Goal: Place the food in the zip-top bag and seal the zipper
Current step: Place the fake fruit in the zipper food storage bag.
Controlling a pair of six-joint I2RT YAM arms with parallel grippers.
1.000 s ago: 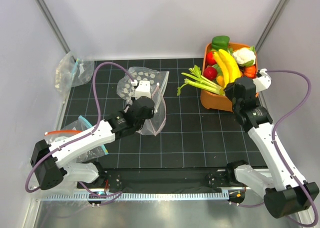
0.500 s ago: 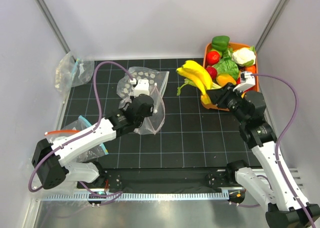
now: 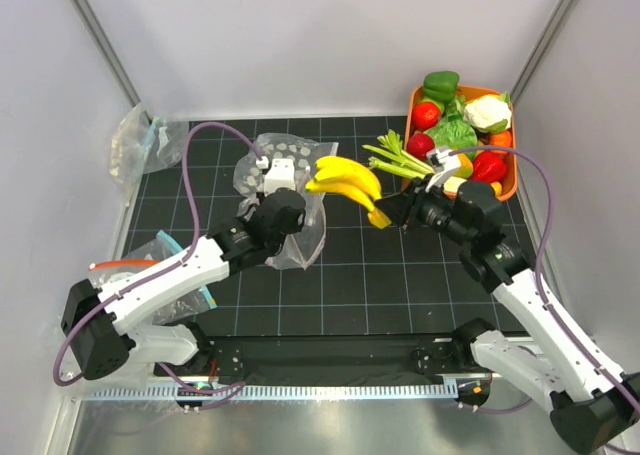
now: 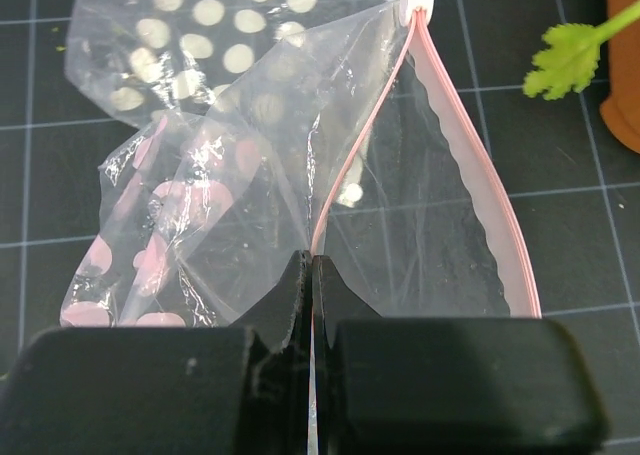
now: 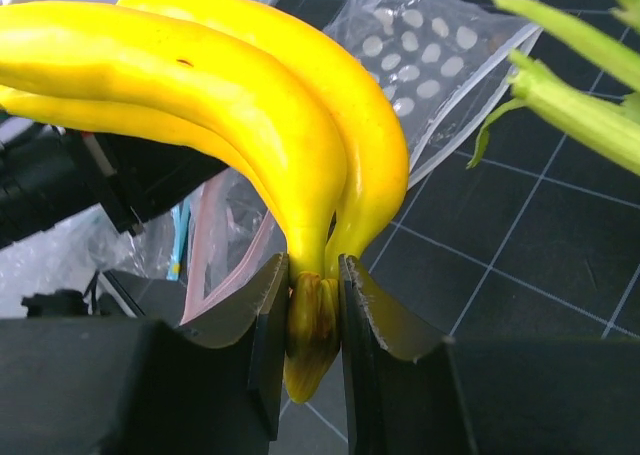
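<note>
The dotted zip-top bag (image 3: pixel 285 180) lies on the black mat at centre left, its mouth open. My left gripper (image 3: pixel 297 218) is shut on the upper lip of the pale pink zipper (image 4: pixel 340 175) and holds the mouth apart; the other lip (image 4: pixel 490 195) curves to the right. My right gripper (image 3: pixel 388 213) is shut on the stem of the yellow banana bunch (image 3: pixel 345 180) and holds it in the air just right of the bag mouth, as the right wrist view shows (image 5: pixel 250 105). The red round fruit (image 3: pixel 421 143) and the lettuce (image 3: pixel 455 133) sit in the orange basket (image 3: pixel 508 180).
Celery stalks (image 3: pixel 398 157) lie against the basket's left side. The basket also holds a green pepper (image 3: pixel 440 83), cauliflower (image 3: pixel 487 111) and red pieces. Spare plain bags lie at far left (image 3: pixel 140 140) and near left (image 3: pixel 150 260). Walls enclose the mat.
My right gripper lifted the banana bunch out of the basket and carried it left across the mat to the bag's mouth. My left gripper stayed put, holding the zipper lip.
</note>
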